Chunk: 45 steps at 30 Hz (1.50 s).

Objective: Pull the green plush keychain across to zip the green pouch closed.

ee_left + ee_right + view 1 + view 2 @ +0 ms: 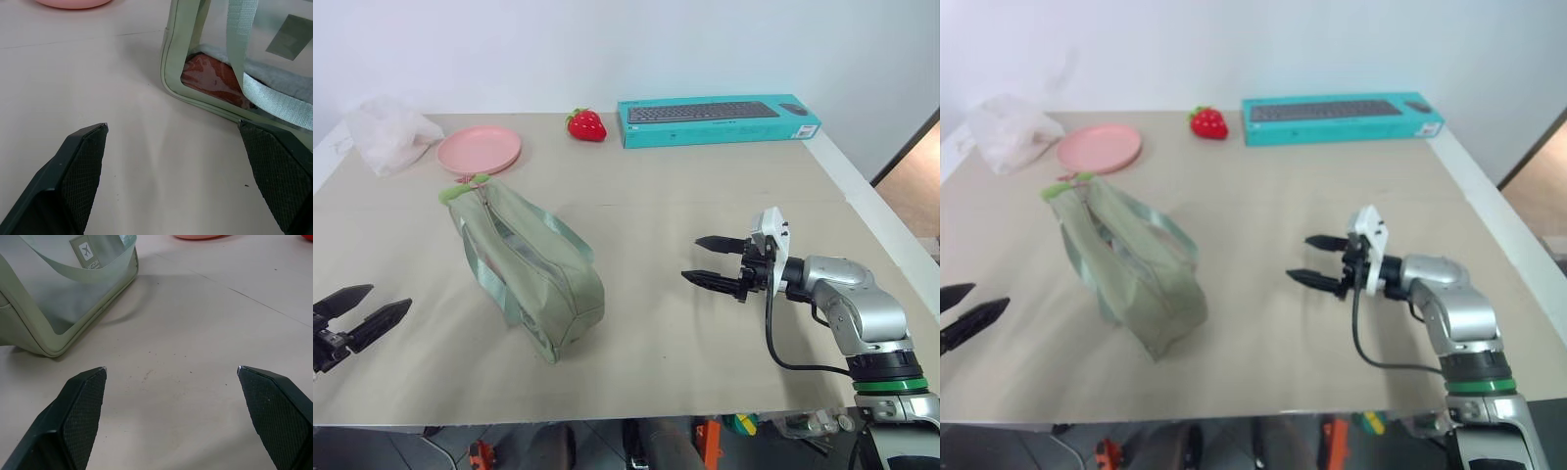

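Observation:
The green pouch (530, 269) lies at the table's middle left, running from the far left toward the near right, its strap handles draped over its side. The green plush keychain (462, 189) sits at the pouch's far end, near the pink plate. Through the clear side panel (230, 63) something red shows inside. My left gripper (360, 311) hovers open at the left edge, to the left of the pouch and apart from it. Over on the right, my right gripper (712, 260) stands open and empty, pointing toward the pouch across a gap of bare table.
A pink plate (479, 149), a crumpled white plastic bag (388, 133), a red strawberry toy (585, 124) and a teal keyboard box (717, 120) line the far side. The tan tabletop (685, 196) ends in white borders left and right.

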Tool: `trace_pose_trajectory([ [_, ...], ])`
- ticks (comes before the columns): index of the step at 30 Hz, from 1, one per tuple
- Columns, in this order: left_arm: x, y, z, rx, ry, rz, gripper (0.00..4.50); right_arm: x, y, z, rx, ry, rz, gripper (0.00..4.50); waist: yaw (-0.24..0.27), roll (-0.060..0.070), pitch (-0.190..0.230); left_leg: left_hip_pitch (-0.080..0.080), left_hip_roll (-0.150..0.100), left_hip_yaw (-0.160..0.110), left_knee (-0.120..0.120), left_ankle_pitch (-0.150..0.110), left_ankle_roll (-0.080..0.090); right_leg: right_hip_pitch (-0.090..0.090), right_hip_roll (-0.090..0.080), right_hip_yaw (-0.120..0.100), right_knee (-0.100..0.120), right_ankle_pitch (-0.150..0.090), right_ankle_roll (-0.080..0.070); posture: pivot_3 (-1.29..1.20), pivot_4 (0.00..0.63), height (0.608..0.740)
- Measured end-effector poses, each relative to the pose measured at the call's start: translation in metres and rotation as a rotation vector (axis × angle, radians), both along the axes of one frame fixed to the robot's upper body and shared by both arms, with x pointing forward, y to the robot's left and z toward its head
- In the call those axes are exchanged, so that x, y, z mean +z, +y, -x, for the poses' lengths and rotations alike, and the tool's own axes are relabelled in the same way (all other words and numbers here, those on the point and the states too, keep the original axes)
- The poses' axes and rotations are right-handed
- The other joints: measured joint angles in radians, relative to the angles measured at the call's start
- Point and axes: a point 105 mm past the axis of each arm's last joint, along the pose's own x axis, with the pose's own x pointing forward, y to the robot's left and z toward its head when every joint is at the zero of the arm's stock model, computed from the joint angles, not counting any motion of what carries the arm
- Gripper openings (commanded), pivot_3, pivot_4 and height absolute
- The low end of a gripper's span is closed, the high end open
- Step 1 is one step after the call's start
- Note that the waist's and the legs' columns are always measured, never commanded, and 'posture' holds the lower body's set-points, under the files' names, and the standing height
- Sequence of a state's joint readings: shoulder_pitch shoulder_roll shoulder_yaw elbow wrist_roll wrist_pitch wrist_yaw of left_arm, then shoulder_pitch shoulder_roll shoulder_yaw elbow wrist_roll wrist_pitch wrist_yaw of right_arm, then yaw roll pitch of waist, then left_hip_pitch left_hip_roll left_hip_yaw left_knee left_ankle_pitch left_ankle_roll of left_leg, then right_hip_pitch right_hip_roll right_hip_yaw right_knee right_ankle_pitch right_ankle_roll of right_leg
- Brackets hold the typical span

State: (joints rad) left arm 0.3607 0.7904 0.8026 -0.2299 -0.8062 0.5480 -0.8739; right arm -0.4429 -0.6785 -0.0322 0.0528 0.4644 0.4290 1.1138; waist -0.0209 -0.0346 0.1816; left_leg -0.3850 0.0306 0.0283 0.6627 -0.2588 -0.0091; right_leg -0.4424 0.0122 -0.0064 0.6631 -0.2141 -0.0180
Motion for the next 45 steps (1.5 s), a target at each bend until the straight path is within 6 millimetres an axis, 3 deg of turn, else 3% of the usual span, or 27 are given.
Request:
trace_pose_trajectory([
  [3, 0.002, -0.002, -0.002, -0.004, -0.008, 0.035, 4.4, 0.003, 0.002, -0.004, 0.0, -0.004, -0.009, 4.42, -0.001, 0.0, 0.0, 0.0, 0.0, 0.0, 0.0, 0.0, 0.0, 0.0, 0.0, 0.0, 0.0, 0.001, 0.0, 0.0, 0.15, 0.74],
  [6, 0.02, -0.02, -0.011, -0.082, -0.088, 0.095, 4.4, 0.032, 0.021, -0.016, 0.027, -0.071, -0.044, 4.42, -0.001, 0.0, 0.0, 0.0, 0.001, 0.0, 0.001, 0.001, 0.001, 0.0, 0.001, 0.0, 0.001, 0.003, -0.001, 0.0, 0.15, 0.74],
  [11, 0.034, -0.043, -0.005, -0.229, -0.138, 0.162, 4.4, 0.045, 0.034, -0.015, 0.057, -0.039, -0.097, 4.42, 0.0, 0.0, 0.0, -0.001, 0.001, 0.0, 0.001, 0.001, 0.0, -0.001, 0.001, 0.0, 0.001, 0.001, -0.003, 0.0, 0.15, 0.74],
  [13, 0.046, -0.054, -0.001, -0.3, -0.183, 0.185, 4.4, 0.058, 0.048, -0.011, 0.103, -0.022, -0.149, 4.42, -0.002, 0.0, 0.0, -0.001, 0.001, 0.0, 0.001, 0.0, 0.0, -0.001, 0.001, 0.001, 0.001, 0.001, -0.003, 0.0, 0.15, 0.74],
  [17, 0.062, -0.074, 0.01, -0.439, -0.24, 0.226, 4.4, 0.106, 0.078, 0.012, 0.245, -0.102, -0.219, 4.42, -0.002, 0.001, 0.001, -0.001, 0.001, -0.001, 0.001, 0.0, 0.0, -0.001, 0.001, 0.0, 0.001, 0.001, -0.003, 0.0, 0.15, 0.74],
  [19, 0.063, -0.079, 0.013, -0.472, -0.243, 0.232, 4.4, 0.113, 0.087, 0.023, 0.288, -0.124, -0.214, 4.42, -0.001, 0.0, 0.0, -0.001, 0.001, -0.001, 0.001, 0.0, 0.0, -0.001, 0.001, 0.0, 0.001, 0.001, -0.003, 0.0, 0.15, 0.74],
  [25, 0.058, -0.084, 0.02, -0.515, -0.215, 0.236, 4.4, 0.097, 0.106, 0.041, 0.36, -0.09, -0.132, 4.42, -0.001, 0.0, 0.0, -0.001, 0.0, -0.001, 0.001, 0.0, 0.0, -0.001, 0.001, 0.0, 0.001, 0.001, -0.003, 0.0, 0.15, 0.74],
  [37, 0.057, -0.107, 0.028, -0.669, -0.18, 0.175, 4.4, 0.052, 0.12, 0.051, 0.381, 0.008, 0.025, 4.42, -0.001, 0.0, 0.0, 0.0, 0.001, -0.001, 0.001, 0.0, 0.0, -0.001, 0.002, 0.0, 0.001, 0.001, -0.003, 0.0, 0.15, 0.74],
  [45, 0.051, -0.109, 0.027, -0.688, -0.156, 0.168, 4.4, 0.046, 0.132, 0.064, 0.442, 0.03, 0.033, 4.42, -0.001, 0.0, 0.0, 0.0, 0.001, -0.001, 0.001, 0.0, 0.0, -0.001, 0.002, -0.001, 0.001, 0.001, -0.003, 0.0, 0.15, 0.74],
])
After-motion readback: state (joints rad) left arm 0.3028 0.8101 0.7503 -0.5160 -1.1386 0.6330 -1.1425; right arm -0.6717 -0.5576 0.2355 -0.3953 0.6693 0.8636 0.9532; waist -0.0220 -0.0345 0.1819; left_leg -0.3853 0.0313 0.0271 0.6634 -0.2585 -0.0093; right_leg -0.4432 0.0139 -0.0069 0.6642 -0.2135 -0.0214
